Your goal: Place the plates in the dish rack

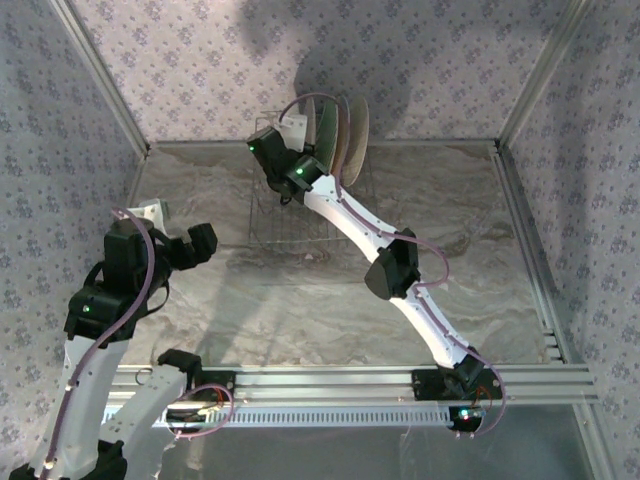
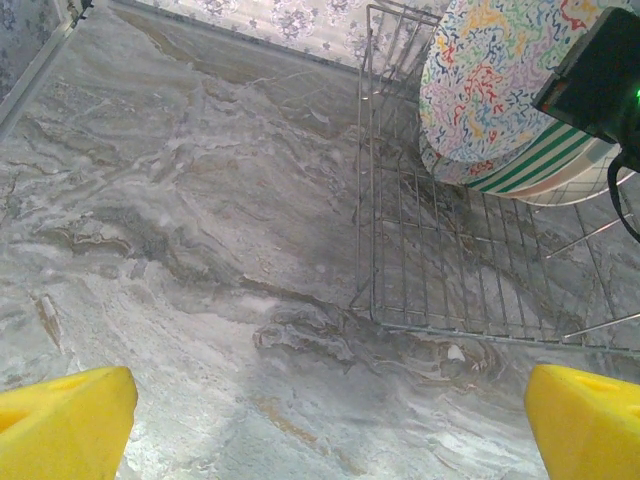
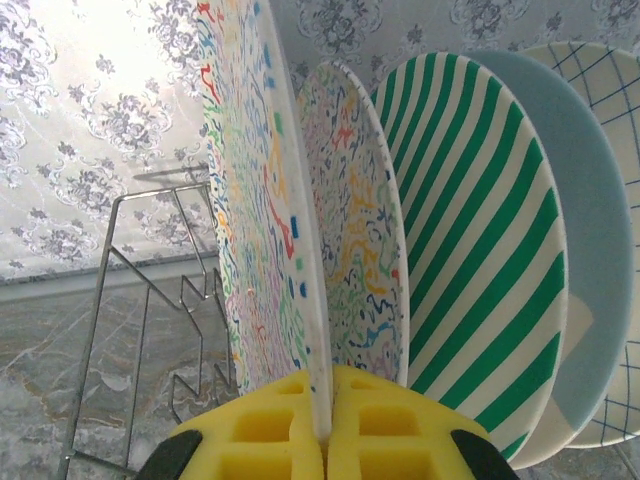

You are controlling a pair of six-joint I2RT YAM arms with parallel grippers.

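The fingers (image 3: pixel 250 440) of the right gripper (image 3: pixel 325 425) are pressed together on the rim of a mosaic plate (image 3: pixel 265 200), with its thin white edge caught between the two yellow pads. That plate stands on edge. Just to its right stand a second mosaic plate (image 3: pixel 355 240), the green-white striped plate (image 3: pixel 470 250), a pale grey plate (image 3: pixel 600 260) and, furthest right, a cream plate (image 3: pixel 600 80) with blue lines. All are upright and fanned close together. Left of them the bare wire end of the dish rack (image 3: pixel 130 290) rises in front of the patterned wall (image 3: pixel 100 120). Whether the held plate's lower rim sits between the prongs cannot be told.

In the left wrist view the left gripper (image 2: pixel 325 430) is spread wide. Its yellow fingers (image 2: pixel 65 420) sit at the two lower corners with nothing between them but the marbled bench (image 2: pixel 180 200). The dish rack (image 2: pixel 450 260) lies ahead to the right, its near part bare wire. The mosaic plate (image 2: pixel 500 80) and the striped plate (image 2: pixel 540 165) are over its far end, with the right gripper's black body (image 2: pixel 600 70) beside them.

From above, the dish rack (image 1: pixel 290 220) stands at the far edge of the bench (image 1: pixel 300 310), a little left of middle. The plates (image 1: pixel 345 135) stand on edge at its far end, close to the wall. The right arm reaches across the bench to them, its gripper (image 1: pixel 268 148) at their left side. The left gripper (image 1: pixel 195 245) hangs over the bench toward the left edge, just short of the rack's left side.
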